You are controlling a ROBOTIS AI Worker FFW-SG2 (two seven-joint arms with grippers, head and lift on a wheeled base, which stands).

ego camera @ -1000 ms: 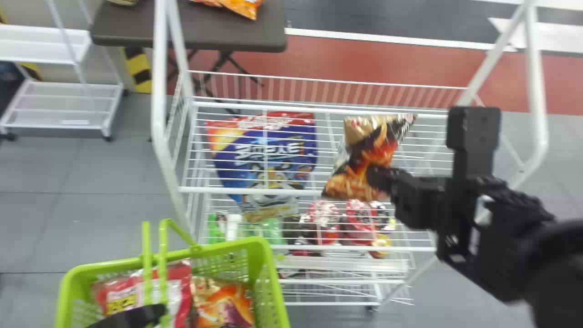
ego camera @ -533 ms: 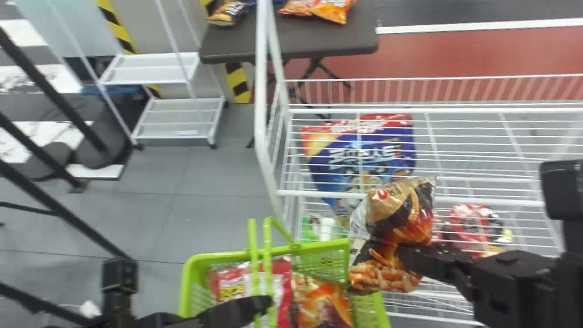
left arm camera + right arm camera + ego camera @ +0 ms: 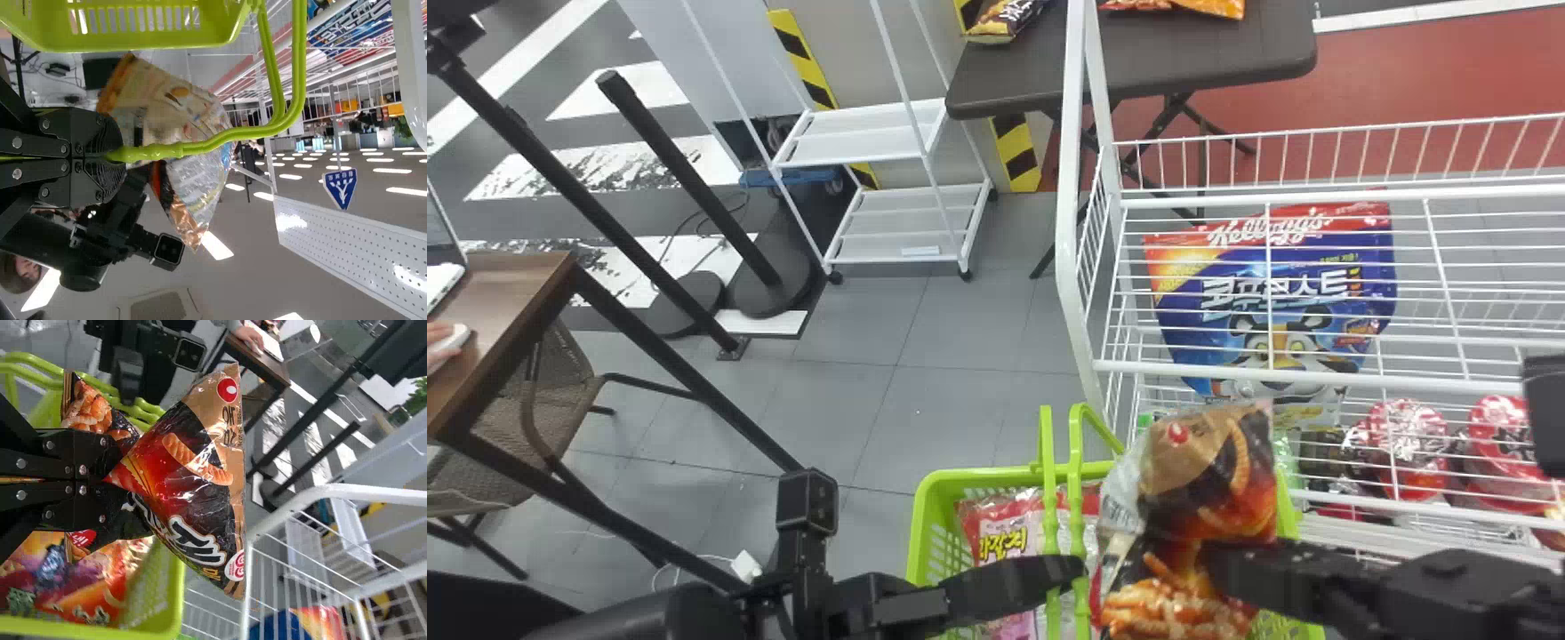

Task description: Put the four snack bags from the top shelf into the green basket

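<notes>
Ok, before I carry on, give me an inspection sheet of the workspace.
Surface: white wire rack, blue cereal bag seen through its wires
Job's things: snack bag held over the green basket, more bags inside
Clutter: red packs lower in the rack
Left gripper: shut on basket handle
Right gripper: shut on snack bag
Cables: thin cable on floor
Surroundings: dark folding table behind; desk and chair at left

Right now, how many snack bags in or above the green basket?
3: black-and-gold bag in the right gripper, above the basket; red-and-white bag and orange-and-purple bag inside it. More may be hidden underneath.
</notes>
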